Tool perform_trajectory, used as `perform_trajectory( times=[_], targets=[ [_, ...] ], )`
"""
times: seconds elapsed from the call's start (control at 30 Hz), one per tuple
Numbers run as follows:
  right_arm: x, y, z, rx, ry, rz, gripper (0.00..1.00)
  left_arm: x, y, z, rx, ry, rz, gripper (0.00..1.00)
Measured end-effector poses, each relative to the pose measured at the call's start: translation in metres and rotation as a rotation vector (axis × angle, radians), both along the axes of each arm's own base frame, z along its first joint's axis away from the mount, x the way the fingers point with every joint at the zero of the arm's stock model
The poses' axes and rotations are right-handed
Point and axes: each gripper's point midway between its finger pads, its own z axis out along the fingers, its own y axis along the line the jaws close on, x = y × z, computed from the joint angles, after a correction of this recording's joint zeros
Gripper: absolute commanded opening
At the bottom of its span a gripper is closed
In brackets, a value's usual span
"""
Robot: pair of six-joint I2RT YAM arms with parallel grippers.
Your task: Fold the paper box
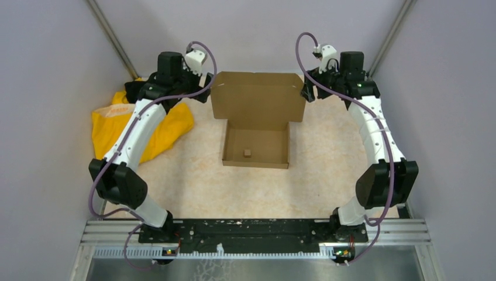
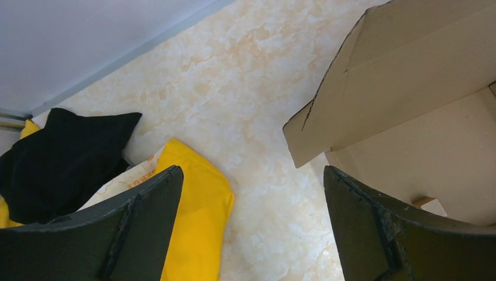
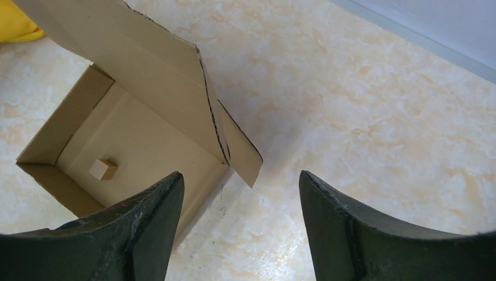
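The paper box point(image 1: 257, 137) is brown corrugated cardboard, a shallow tray with its lid point(image 1: 257, 96) standing up at the far side. In the left wrist view the box point(image 2: 409, 88) fills the upper right, its side flap hanging off the lid corner. In the right wrist view the box point(image 3: 134, 111) lies at left with its right side flap pointing down. My left gripper point(image 2: 251, 175) hangs open just left of the lid, holding nothing. My right gripper point(image 3: 240, 178) hangs open just right of the lid, empty too.
A tiny light-brown block point(image 1: 247, 153) lies inside the tray. A yellow cloth point(image 1: 134, 126) with a black piece point(image 2: 64, 152) on it lies at the left. Grey walls close in the marbled table point(image 1: 193, 187) on three sides.
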Motion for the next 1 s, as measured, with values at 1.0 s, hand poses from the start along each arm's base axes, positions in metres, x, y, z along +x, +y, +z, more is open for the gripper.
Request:
perform_trajectory(
  times=[1.0],
  targets=[
    [0.041,0.024,-0.034,0.006,-0.015,0.097,0.50,0.025,-0.027,-0.031,-0.022,0.018,-0.135,0.85]
  ],
)
